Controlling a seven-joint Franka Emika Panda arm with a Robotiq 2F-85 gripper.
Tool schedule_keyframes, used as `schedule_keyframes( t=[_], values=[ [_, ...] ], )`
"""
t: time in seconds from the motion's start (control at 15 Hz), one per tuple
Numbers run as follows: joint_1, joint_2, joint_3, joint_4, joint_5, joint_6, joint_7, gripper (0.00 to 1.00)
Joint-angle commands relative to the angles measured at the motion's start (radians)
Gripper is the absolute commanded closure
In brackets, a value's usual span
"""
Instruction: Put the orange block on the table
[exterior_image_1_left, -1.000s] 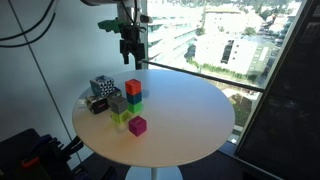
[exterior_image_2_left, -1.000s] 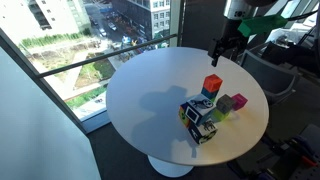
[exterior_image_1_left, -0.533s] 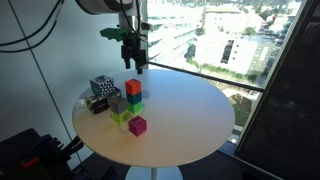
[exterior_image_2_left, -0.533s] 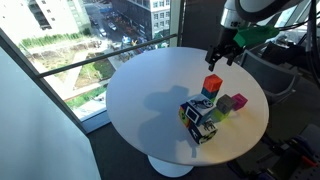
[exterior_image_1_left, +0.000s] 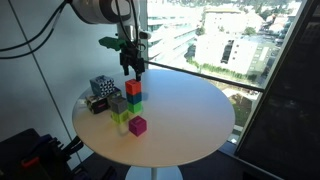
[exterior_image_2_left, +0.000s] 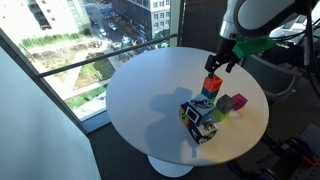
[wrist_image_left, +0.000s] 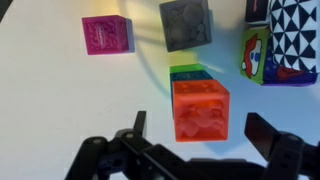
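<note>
The orange block (exterior_image_1_left: 133, 88) (exterior_image_2_left: 212, 83) (wrist_image_left: 200, 110) sits on top of a small stack of cubes, with a blue cube and then a green cube (wrist_image_left: 189, 73) under it, on the round white table (exterior_image_1_left: 185, 110) (exterior_image_2_left: 150, 90). My gripper (exterior_image_1_left: 131, 69) (exterior_image_2_left: 220, 65) (wrist_image_left: 200, 128) hangs open just above the orange block. In the wrist view its two fingers flank the block on either side without touching it.
A magenta cube (exterior_image_1_left: 137, 125) (wrist_image_left: 106, 34), a grey cube (wrist_image_left: 185, 23) and patterned black-and-white cubes (exterior_image_1_left: 100, 92) (wrist_image_left: 290, 40) stand beside the stack. A yellow-green cube (exterior_image_1_left: 122, 117) lies below the grey one. Windows are beside the table.
My gripper has come down towards the stack, from well above it to just over the orange block. The cubes have not moved.
</note>
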Motion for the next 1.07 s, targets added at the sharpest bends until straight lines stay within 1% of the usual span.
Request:
schedule_keyframes(
  t=[0.0, 0.4, 1.0],
  values=[
    [0.003, 0.003, -0.003, -0.020, -0.018, 0.046, -0.007, 0.00],
    [0.012, 0.028, -0.001, -0.032, -0.015, 0.115, -0.001, 0.00],
    [0.023, 0.065, -0.006, -0.031, -0.019, 0.158, 0.003, 0.00]
  ],
)
